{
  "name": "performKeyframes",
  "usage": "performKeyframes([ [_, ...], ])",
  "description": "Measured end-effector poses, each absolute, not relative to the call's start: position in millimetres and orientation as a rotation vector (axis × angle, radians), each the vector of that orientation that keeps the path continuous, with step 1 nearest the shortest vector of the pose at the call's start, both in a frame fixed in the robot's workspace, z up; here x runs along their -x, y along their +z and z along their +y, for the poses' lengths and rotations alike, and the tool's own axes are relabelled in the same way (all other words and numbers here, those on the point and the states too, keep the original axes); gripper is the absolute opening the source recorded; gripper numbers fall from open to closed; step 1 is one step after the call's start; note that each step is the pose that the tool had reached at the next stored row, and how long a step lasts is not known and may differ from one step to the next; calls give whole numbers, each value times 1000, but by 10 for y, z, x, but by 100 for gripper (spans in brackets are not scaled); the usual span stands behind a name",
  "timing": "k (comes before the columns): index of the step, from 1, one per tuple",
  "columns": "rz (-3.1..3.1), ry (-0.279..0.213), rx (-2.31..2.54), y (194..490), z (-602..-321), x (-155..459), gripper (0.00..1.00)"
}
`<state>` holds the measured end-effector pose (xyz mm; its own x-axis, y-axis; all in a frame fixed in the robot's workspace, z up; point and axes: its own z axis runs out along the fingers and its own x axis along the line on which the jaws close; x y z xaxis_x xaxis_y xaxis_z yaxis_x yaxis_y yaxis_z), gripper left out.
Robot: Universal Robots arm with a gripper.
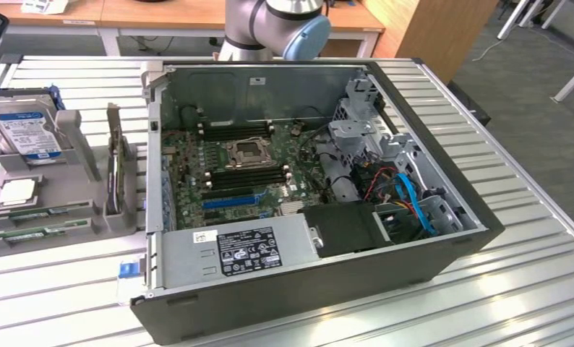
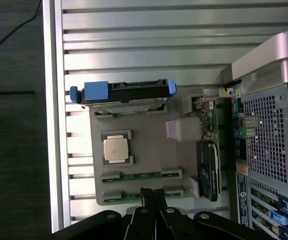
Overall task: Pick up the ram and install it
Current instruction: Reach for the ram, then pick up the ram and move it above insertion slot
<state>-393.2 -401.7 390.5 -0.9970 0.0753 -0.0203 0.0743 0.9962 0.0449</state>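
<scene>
Exterior view's left: grey parts holder (image 1: 75, 144) on the slatted table (image 1: 518, 303).
- Hard drive (image 1: 24, 130) in a blue caddy stands at the holder's far end.
- Square silver processor chip (image 1: 17, 190) sits just this side of the drive.
- Two green sticks stand on edge and parallel in end cradles. The inner ram stick (image 1: 36, 213) is beside the chip and the outer ram stick (image 1: 32, 235) is at the holder's edge. Neither is lifted.
- Graphics card (image 1: 118, 170) stands on edge on the holder's case side.

Wrist view: gripper (image 2: 153, 192) looks down on this holder. Its dark fingertips are drawn together, a sliver of gap at most, with nothing between them. The tips line up over the outer ram stick (image 2: 128, 197), and the inner ram stick (image 2: 141, 175) is just beyond. I cannot tell the height above the sticks.

Centre: open computer case (image 1: 267, 303) lying on its side. On the motherboard, long black memory slots (image 1: 250, 176) flank the processor socket (image 1: 243, 152), and the power supply (image 1: 238, 249) sits at the near wall.

Exterior view's right: drive cage and blue cables (image 1: 417, 202).

Judged step: the approach for the pick.
- Spread the fingers before descending.
- Keep the wrist square to the stick's long axis.
- Pinch the two flat faces near mid-length (not the chips' edges, not the cradle ends).
- Lift straight up so the stick does not bind.

Risk: the sticks lie close together, so a skewed descent could nudge the neighbour.
</scene>
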Motion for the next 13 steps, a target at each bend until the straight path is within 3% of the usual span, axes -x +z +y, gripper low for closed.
performKeyframes([
  [13,3117,69,-117,3905,-4105,3932,14],
])
